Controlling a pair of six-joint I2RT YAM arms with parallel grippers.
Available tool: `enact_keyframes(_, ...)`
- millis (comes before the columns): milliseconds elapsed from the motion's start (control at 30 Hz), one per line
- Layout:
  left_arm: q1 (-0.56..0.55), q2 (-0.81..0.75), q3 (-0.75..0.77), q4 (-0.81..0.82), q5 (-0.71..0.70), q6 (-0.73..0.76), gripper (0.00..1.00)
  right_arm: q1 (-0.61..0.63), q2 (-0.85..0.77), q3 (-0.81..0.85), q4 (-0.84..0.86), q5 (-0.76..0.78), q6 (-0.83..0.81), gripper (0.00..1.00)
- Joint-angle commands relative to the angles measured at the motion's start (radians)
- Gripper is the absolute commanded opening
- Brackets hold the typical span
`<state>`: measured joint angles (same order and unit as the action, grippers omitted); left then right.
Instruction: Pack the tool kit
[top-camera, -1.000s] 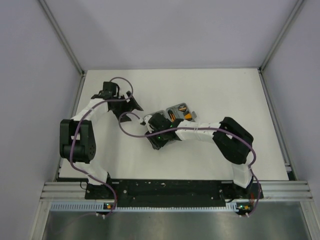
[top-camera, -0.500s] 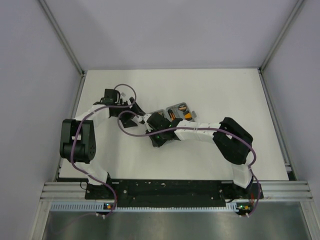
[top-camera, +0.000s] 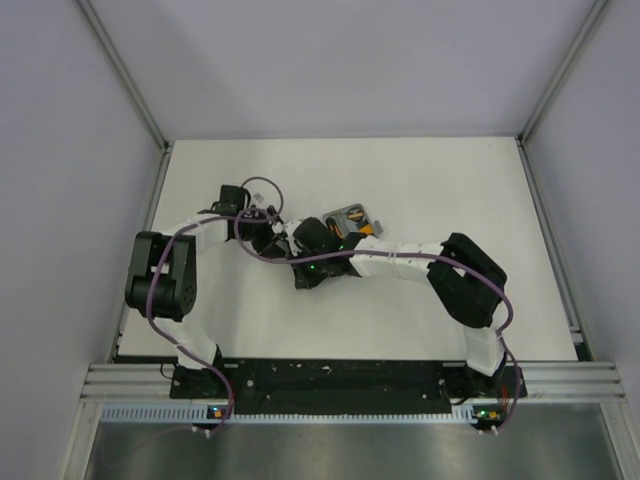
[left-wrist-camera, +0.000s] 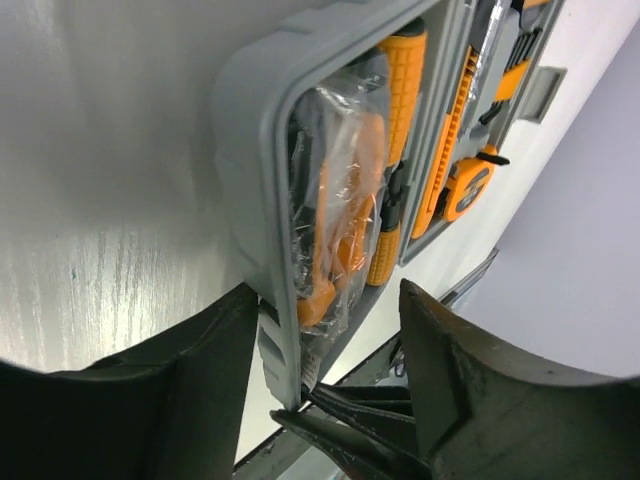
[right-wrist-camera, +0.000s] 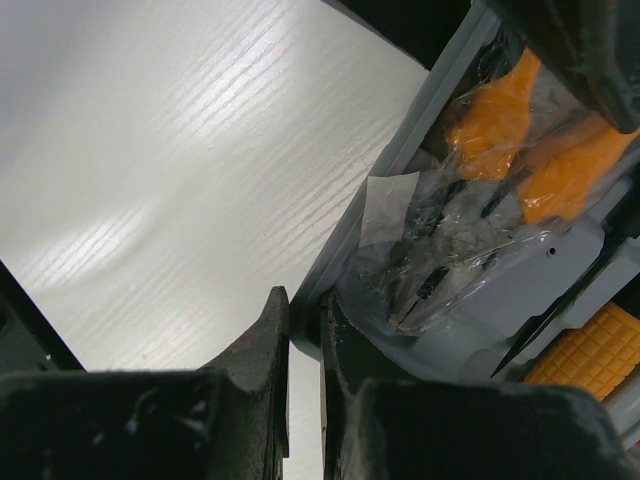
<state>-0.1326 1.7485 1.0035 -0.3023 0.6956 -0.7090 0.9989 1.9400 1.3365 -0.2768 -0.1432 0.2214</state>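
- Open grey case (top-camera: 352, 215) near the middle of the white table (top-camera: 450, 180), inside facing up, mostly hidden from above by the two wrists meeting over its left part.
- From above, only the right, farther part on show, with small orange tools in it; the long axis cannot be read from this view.
- In the left wrist view, long axis of the case running away from the fingers, rounded corner at the upper left.
- Tools lying side by side along that axis: pliers (left-wrist-camera: 340, 225) with orange handles in a clear plastic bag (left-wrist-camera: 352, 150), nearest the rim.
- Next to them, a ribbed orange handle (left-wrist-camera: 405, 75), pointing the same way.
- Beyond it, a round orange-and-black tape measure (left-wrist-camera: 467, 186) in the far half.
- Left gripper (left-wrist-camera: 330, 375) with jaws apart, straddling the near end wall of the case; wall close against one finger, a clear gap to the other.
- Right gripper (right-wrist-camera: 305, 335) with fingers drawn almost together, pinching the thin grey rim at the case's edge.
- In the right wrist view, rim slanting from upper right down into the fingers, crumpled bag and orange handles just inside it, bare table on the other side.
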Motion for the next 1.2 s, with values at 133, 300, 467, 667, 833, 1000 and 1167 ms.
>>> enact_keyframes(133,-0.012,0.032,0.006,0.045,0.021,-0.049,0.47,-0.023,-0.065,0.038,0.186,-0.076,0.105,0.00)
enact_keyframes(300,-0.024,0.029,0.012,0.107,0.045,-0.073,0.46,-0.032,-0.067,0.036,0.240,-0.121,0.133,0.00)
enact_keyframes(467,-0.030,0.039,0.012,0.134,0.056,-0.076,0.51,-0.051,-0.090,0.024,0.315,-0.167,0.154,0.00)
enact_keyframes(667,-0.030,0.046,0.018,0.144,0.061,-0.078,0.53,-0.068,-0.118,-0.003,0.350,-0.183,0.170,0.00)
enact_keyframes(833,-0.030,0.042,0.037,0.128,0.047,-0.072,0.41,-0.072,-0.105,-0.002,0.327,-0.177,0.179,0.00)
enact_keyframes(1000,-0.030,0.040,0.095,0.031,-0.011,-0.012,0.24,-0.071,-0.093,0.016,0.243,-0.112,0.180,0.15)
enact_keyframes(1167,-0.030,0.046,0.168,-0.107,-0.103,0.065,0.21,-0.075,-0.162,-0.020,0.194,0.022,0.168,0.62)
